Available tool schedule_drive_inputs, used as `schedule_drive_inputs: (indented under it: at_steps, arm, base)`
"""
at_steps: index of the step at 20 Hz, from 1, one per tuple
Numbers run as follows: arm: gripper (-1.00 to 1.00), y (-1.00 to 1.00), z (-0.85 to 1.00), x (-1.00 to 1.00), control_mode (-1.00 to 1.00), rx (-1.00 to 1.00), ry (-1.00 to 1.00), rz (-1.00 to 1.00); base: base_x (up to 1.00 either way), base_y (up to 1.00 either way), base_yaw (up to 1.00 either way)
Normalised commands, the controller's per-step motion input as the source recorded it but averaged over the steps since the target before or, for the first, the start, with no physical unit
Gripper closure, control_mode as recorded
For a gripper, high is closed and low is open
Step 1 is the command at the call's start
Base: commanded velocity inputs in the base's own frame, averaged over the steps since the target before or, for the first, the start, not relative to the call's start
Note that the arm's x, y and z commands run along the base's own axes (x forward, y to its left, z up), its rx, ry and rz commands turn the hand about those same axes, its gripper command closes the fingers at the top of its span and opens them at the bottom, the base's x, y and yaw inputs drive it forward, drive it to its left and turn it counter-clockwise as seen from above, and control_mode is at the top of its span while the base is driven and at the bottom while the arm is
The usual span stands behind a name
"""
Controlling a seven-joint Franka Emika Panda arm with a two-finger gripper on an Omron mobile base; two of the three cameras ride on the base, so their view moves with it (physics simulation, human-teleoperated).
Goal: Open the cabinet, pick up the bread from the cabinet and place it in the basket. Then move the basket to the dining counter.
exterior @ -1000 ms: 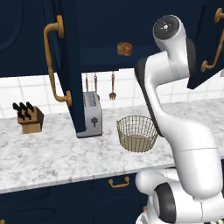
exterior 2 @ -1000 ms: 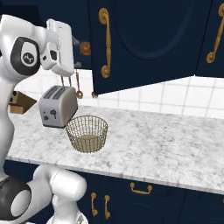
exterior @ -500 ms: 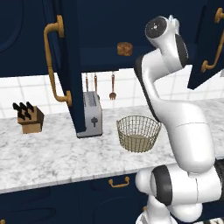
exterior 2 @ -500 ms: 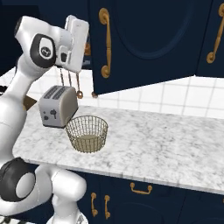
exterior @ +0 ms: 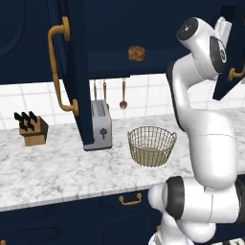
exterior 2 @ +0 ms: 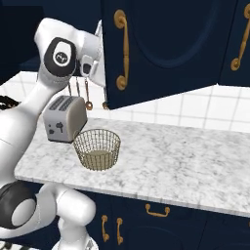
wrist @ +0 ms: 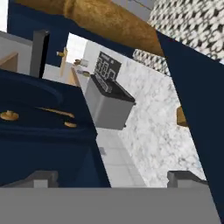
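Standing open: tall navy cabinet [exterior: 72, 72]. Small brown bread loaf [exterior: 136, 53] on its shelf, above the round tan wire basket [exterior: 151, 145]. Basket empty on marbled surface [exterior: 57, 167]. End effector [wrist: 113, 177] spread, empty, beside cabinet door. Pick, placement, transfer remain.

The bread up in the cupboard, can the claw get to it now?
Probably yes. The cupboard door is swung wide, so the bread sits in plain sight on its shelf. The open claw is up by the other door, off to the side.
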Motion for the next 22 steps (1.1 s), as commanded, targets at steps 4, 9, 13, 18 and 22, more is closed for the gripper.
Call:
schedule_drive_inputs:
  at_steps: [4,9,13,18,22]
  arm:
    - [-1.0,-0.54,-0.02,-0.57,-1.0,0.06,-0.14,-0.47]
    - [-1.0,-0.68,-0.07,-0.31,-1.0,0.0,-0.13,-0.51]
    - [-1.0,-0.99,-0.03,-0.24,-1.0,0.0,-0.17,-0.36]
    - [-1.0,-0.96,-0.06,-0.3,-1.0,0.02,-0.17,-0.19]
    - [-1.0,-0.21,-0.22,-0.32,-1.0,0.04,-0.16,0.03]
  base:
    - [0.0,0.0,0.0]
    - [0.0,0.0,0.0]
    - [0.0,0.0,0.0]
    - [0.0,0.0,0.0]
    - [0.0,0.0,0.0]
